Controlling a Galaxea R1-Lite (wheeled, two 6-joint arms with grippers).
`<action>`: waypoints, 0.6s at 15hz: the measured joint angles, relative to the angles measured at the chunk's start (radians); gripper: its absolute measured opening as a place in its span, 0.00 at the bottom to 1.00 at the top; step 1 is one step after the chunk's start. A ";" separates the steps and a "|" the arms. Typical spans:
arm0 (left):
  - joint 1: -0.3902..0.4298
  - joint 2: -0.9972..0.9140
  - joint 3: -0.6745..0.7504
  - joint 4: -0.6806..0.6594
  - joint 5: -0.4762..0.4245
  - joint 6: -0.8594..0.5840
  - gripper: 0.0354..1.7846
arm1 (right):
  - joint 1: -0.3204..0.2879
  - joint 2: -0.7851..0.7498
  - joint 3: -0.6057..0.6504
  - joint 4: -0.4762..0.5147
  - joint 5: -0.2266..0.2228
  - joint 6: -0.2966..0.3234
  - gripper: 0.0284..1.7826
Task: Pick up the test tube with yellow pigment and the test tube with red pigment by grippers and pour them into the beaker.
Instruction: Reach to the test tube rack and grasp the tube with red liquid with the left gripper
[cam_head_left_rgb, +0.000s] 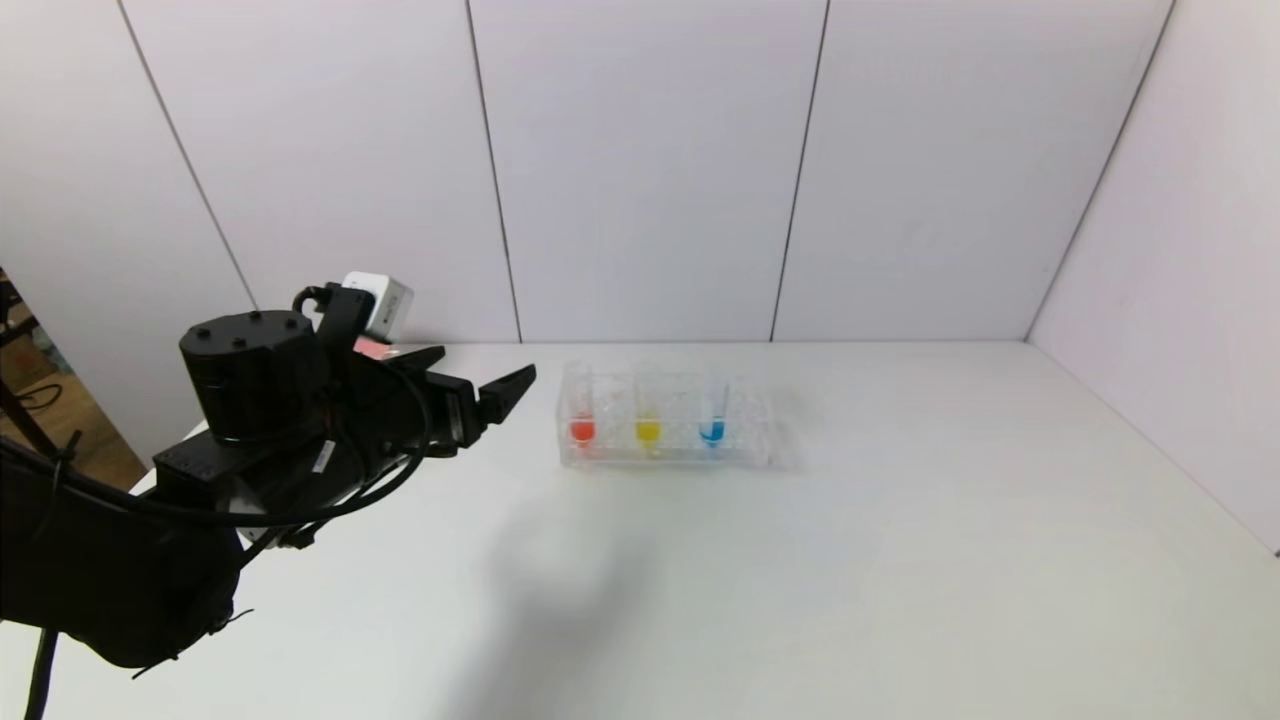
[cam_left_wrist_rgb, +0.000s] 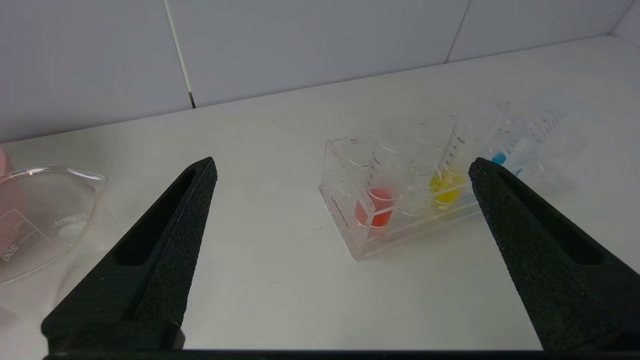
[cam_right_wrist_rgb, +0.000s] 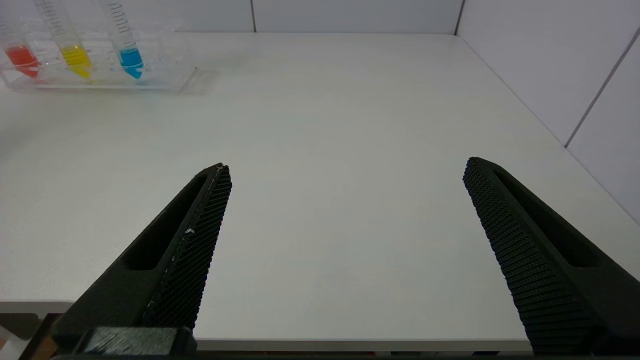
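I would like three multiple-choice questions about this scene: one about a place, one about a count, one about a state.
1. In the rack, which tube is nearest the left gripper?
A. red B. yellow C. blue

2. How many tubes hold coloured liquid?
A. two B. three C. four

3. How are the left gripper's fingers?
A. shut on a tube B. open, empty C. shut, empty

Answers:
1. A: in the head view the red tube stands at the rack's end beside that gripper.
2. B: red, yellow tube and blue tube.
3. B: the left wrist view shows them wide apart with the rack and table in view between.
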 joint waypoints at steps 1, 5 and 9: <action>-0.014 0.017 0.000 -0.022 0.012 0.000 0.99 | 0.000 0.000 0.000 0.000 0.000 0.000 0.95; -0.076 0.113 0.014 -0.188 0.088 0.001 0.99 | 0.001 0.000 0.000 0.000 0.000 0.000 0.95; -0.125 0.187 0.010 -0.229 0.123 0.004 0.99 | 0.000 0.000 0.000 0.000 0.000 0.000 0.95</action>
